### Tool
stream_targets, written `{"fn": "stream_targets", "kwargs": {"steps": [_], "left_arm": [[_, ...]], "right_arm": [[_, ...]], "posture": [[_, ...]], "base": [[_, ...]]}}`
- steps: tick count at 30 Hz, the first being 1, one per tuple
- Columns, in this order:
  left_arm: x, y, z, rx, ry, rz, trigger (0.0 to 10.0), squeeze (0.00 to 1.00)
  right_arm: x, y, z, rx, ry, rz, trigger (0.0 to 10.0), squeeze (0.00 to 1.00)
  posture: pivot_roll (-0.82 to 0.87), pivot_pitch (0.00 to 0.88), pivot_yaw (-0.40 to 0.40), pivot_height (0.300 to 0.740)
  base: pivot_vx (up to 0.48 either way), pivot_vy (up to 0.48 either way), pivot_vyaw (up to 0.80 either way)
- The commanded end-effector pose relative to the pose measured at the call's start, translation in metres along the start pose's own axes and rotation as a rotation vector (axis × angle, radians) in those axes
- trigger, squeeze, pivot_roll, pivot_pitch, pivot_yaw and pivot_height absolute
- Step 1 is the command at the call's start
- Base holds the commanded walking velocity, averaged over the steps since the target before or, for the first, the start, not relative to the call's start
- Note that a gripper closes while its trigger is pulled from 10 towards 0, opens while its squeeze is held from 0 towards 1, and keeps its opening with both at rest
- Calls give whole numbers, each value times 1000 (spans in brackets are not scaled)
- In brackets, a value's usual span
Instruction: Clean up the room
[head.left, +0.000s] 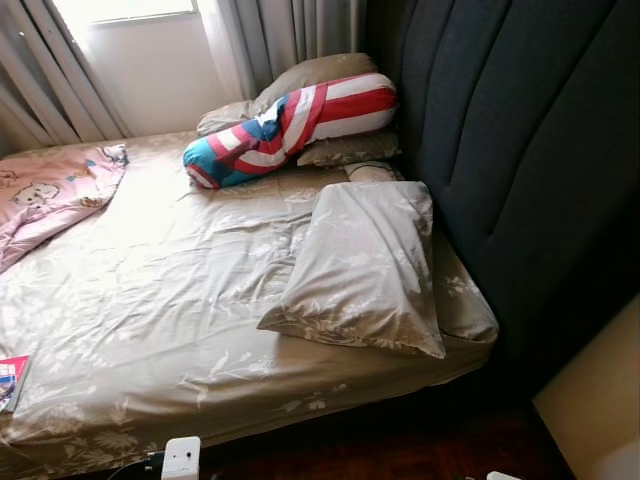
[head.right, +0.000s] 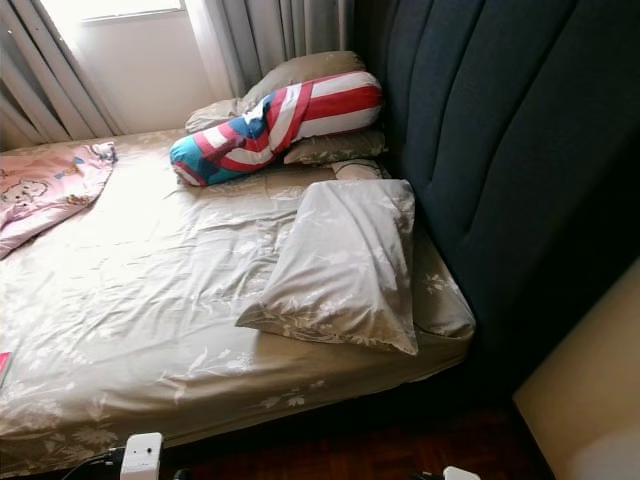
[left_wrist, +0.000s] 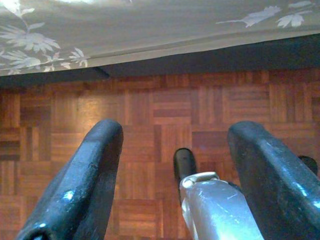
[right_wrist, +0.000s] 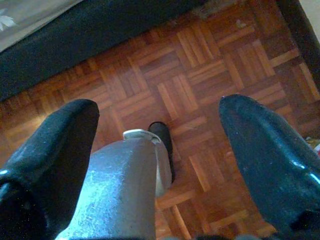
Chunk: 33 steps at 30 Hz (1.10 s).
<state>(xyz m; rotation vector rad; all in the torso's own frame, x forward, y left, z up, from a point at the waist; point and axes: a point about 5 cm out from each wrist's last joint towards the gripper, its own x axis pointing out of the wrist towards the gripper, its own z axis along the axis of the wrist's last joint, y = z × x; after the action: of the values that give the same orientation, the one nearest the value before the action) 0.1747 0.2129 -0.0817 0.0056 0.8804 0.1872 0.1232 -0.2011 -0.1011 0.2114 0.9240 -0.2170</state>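
Both the left gripper (left_wrist: 170, 175) and right gripper (right_wrist: 160, 150) are hung over the floor (left_wrist: 150, 110) beside the bed (head.left: 150, 330), fingers spread, nothing held. The loose pillow (head.left: 365, 265) is probably best tackled first: gripped by a corner and stacked by the striped bolster (head.left: 290, 125) at the bed's head.

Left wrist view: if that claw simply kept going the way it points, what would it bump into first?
Probably the wooden parquet floor. The left gripper hangs with its jaws open, aimed down at bare floor just short of the bed's edge. A silver part of the robot sits between the fingers, though depth is hard to judge.
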Motion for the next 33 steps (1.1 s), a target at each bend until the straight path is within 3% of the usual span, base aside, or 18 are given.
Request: {"fn": "stream_targets", "kwargs": {"steps": [1,10,17,20,23,31,33], "left_arm": [[-1,5,-5,-18,19,25,10000,0],[-3,6,-11,-45,21,39,10000,0],[-5,24,-10,-39,0,79,10000,0],[-6,31,-11,-46,-2,97,10000,0],[-7,34,-14,-50,-1,104,10000,0],[-8,30,-16,-29,3,76,10000,0],[-7,28,-15,-28,-3,68,10000,0]], "right_arm": [[0,-1,-1,-21,15,5,10000,0],[1,-3,3,-80,9,17,10000,0],[2,9,4,-131,5,63,10000,0],[19,37,69,-152,-154,113,10000,0],[22,46,106,-146,-269,109,10000,0],[17,44,151,-118,-468,91,10000,0],[12,46,169,-107,-581,111,10000,0]], "posture": [[-155,0,13,740],[-94,0,-11,740],[-15,0,3,740],[-8,0,7,740],[-24,0,22,740],[-57,0,39,740],[-65,0,33,740]], "base": [[0,0,0],[0,0,0],[0,0,0],[0,0,0],[0,0,0],[0,0,0],[0,0,0]]}}
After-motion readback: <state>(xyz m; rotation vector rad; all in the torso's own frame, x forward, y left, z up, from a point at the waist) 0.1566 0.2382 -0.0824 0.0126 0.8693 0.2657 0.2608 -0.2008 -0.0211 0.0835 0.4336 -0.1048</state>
